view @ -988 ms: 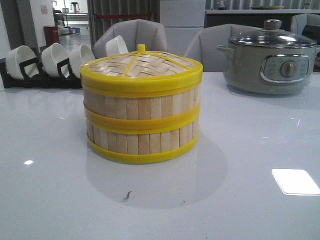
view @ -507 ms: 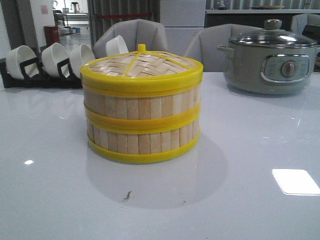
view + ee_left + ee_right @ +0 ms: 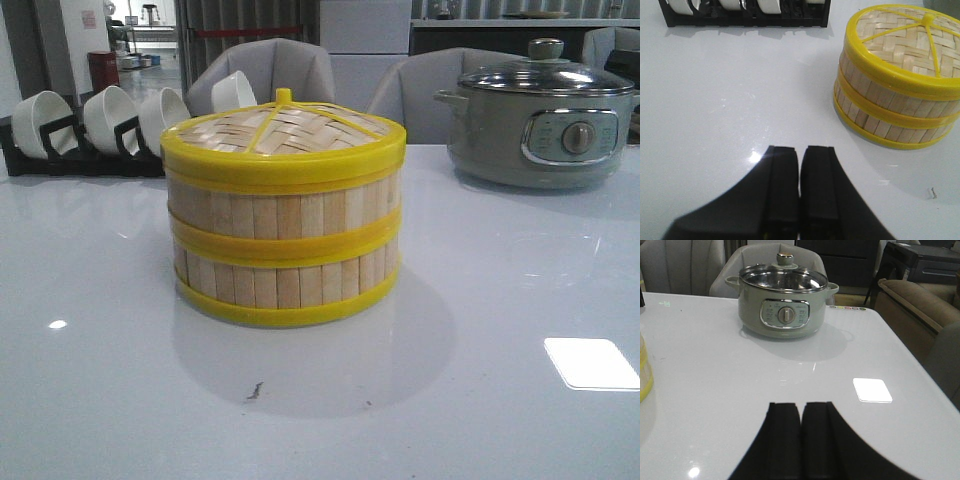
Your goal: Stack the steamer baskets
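steamer baskets (image 3: pixel 285 250): light-wood slats, yellow rims | lid (image 3: pixel 283 130): woven bamboo, yellow

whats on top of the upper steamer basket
A woven bamboo lid with a yellow rim and knob sits on the upper steamer basket. It covers the whole opening, so the inside cannot be seen.

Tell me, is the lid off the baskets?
No, the lid sits on top of the two stacked baskets, covering them.
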`<action>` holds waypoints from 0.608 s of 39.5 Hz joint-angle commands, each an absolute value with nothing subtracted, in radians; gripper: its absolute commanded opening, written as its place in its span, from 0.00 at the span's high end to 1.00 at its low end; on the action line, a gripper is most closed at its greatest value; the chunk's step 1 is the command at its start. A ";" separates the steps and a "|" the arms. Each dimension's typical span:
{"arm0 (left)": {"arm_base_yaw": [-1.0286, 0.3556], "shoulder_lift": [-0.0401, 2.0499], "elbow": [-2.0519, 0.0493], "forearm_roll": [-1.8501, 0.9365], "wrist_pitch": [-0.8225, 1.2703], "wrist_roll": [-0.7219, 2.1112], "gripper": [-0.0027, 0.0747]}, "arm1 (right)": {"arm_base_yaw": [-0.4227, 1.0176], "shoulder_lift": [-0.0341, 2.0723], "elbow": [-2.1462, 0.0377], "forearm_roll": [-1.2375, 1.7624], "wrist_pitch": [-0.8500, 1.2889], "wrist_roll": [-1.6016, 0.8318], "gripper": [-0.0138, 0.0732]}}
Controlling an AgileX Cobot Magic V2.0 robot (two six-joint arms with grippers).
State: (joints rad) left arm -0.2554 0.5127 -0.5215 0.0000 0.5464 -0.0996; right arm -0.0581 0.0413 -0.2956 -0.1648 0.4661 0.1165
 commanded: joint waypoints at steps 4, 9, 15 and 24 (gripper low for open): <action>-0.254 0.515 -0.550 0.000 0.469 -0.107 0.85 | -0.067 0.054 -0.324 -0.168 0.375 0.114 0.76; -0.254 0.515 -0.550 0.000 0.469 -0.107 0.85 | -0.067 0.054 -0.324 -0.168 0.375 0.114 0.76; -0.254 0.515 -0.550 0.000 0.469 -0.107 0.85 | -0.067 0.054 -0.324 -0.168 0.375 0.114 0.76; -0.254 0.511 -0.550 0.054 0.465 -0.100 0.85 | -0.067 0.054 -0.324 -0.168 0.375 0.114 0.76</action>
